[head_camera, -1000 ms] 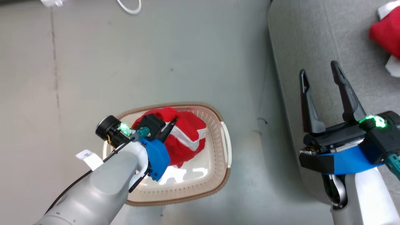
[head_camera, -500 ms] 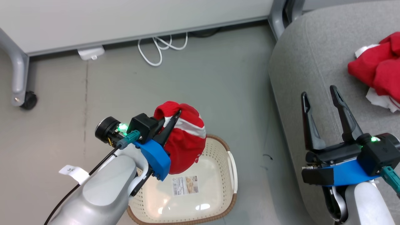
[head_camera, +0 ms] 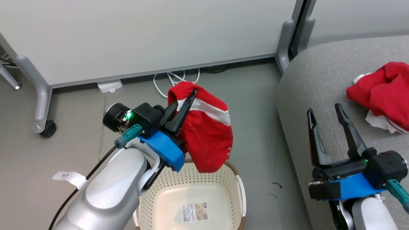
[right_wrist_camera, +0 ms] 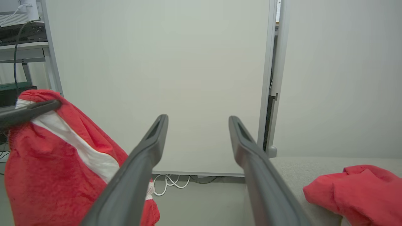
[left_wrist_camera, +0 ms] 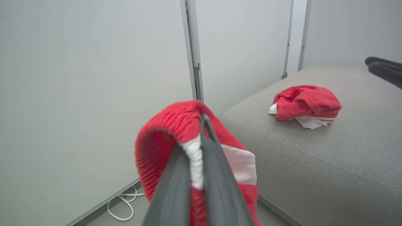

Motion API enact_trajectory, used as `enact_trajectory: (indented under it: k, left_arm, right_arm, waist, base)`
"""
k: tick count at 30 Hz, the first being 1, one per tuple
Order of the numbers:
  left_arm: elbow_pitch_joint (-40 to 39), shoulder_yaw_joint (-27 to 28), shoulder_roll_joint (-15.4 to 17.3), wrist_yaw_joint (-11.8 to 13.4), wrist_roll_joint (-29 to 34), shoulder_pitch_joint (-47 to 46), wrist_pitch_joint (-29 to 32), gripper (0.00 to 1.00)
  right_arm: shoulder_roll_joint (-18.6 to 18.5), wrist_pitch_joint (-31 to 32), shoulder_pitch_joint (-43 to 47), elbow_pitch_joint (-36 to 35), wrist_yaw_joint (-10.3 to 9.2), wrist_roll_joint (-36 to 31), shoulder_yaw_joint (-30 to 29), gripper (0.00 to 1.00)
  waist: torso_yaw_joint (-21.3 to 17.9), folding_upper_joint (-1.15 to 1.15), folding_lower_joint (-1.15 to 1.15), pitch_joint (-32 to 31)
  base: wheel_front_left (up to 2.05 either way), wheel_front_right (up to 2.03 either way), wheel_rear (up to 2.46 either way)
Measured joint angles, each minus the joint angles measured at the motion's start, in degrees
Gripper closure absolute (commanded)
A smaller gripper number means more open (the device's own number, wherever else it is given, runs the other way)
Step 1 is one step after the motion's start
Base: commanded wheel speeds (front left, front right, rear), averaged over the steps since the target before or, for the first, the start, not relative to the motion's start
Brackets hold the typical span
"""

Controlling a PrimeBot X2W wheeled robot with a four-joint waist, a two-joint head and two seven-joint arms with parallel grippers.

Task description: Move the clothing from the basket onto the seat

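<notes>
My left gripper [head_camera: 185,99] is shut on a red garment with a white stripe [head_camera: 207,137], which hangs in the air above the far rim of the cream basket [head_camera: 195,179]. The left wrist view has the same garment [left_wrist_camera: 163,135] pinched between the fingers [left_wrist_camera: 216,175]. Only a label lies on the basket's bottom. A second red garment [head_camera: 383,92] lies crumpled on the grey seat [head_camera: 319,83], also seen as clothing [left_wrist_camera: 304,102] on the seat [left_wrist_camera: 329,157]. My right gripper [head_camera: 322,111] is open over the seat's near edge, holding nothing; its fingers [right_wrist_camera: 144,163] frame a white wall.
A white partition wall on grey legs stands behind, with a castor [head_camera: 48,129] at the left. White cables [head_camera: 174,78] and a power adapter [head_camera: 109,86] lie on the grey floor at its foot. A shelf with equipment [right_wrist_camera: 19,37] stands far left.
The head camera has tilted up, so the whole picture shifted. My left gripper has lifted the red garment out of the basket and carried it higher; the right gripper has stayed open.
</notes>
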Motion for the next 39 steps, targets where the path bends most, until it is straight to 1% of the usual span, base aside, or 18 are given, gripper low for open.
enact_trajectory:
  k: [3,14,21,27,29,33,36,39]
  left_arm:
    - [-1.68,-0.07,0.02,0.0,0.9,0.0,0.01,1.0]
    - [-6.71,-0.64,0.42,0.0,0.87,-0.36,0.0,1.0]
    - [-8.36,-1.54,0.63,0.0,0.34,-1.01,0.0,1.0]
    - [-8.71,-2.35,0.84,0.0,0.24,-1.18,0.0,1.0]
    - [-8.79,-2.57,0.8,0.0,0.23,-1.24,0.01,1.0]
    - [-8.79,-2.92,0.77,0.0,0.1,-1.24,0.0,1.0]
    - [-8.79,-3.2,0.68,0.0,-0.01,-1.27,0.01,1.0]
    - [-8.83,-3.58,0.37,0.0,-0.01,-1.47,0.0,1.0]
  right_arm:
    - [0.0,0.0,0.76,0.18,0.0,0.43,-0.13,0.0]
    - [0.0,0.0,2.7,0.54,0.0,1.42,-0.69,0.0]
    - [0.0,0.0,3.06,0.69,0.0,1.91,-0.73,0.0]
    - [-0.01,0.0,2.42,0.37,0.0,1.01,0.97,0.0]
    - [-0.36,0.0,1.24,0.03,0.0,0.44,1.98,0.0]
    - [-2.89,0.0,-2.35,0.03,0.0,0.2,5.76,0.0]
    - [-5.17,0.0,-5.46,1.02,0.0,0.33,10.07,0.0]
    - [-7.44,0.0,-8.71,3.49,0.0,1.02,15.15,0.0]
  waist:
    - [0.0,0.0,0.0,-1.08]
    - [-0.11,0.0,0.01,-3.81]
    - [0.2,0.0,0.01,-4.43]
    - [0.47,0.0,0.01,-4.28]
    - [0.57,0.0,0.01,-4.18]
    - [0.8,0.0,0.01,-3.96]
    - [1.11,0.0,0.01,-3.73]
    - [1.52,0.0,0.01,-3.54]
  base:
    - [0.0,0.0,0.0]
    - [0.0,0.0,0.0]
    - [0.0,0.0,0.0]
    - [0.0,0.0,0.0]
    - [0.0,0.0,0.0]
    - [0.0,0.0,0.0]
    - [0.0,0.0,0.0]
    - [0.0,0.0,0.0]
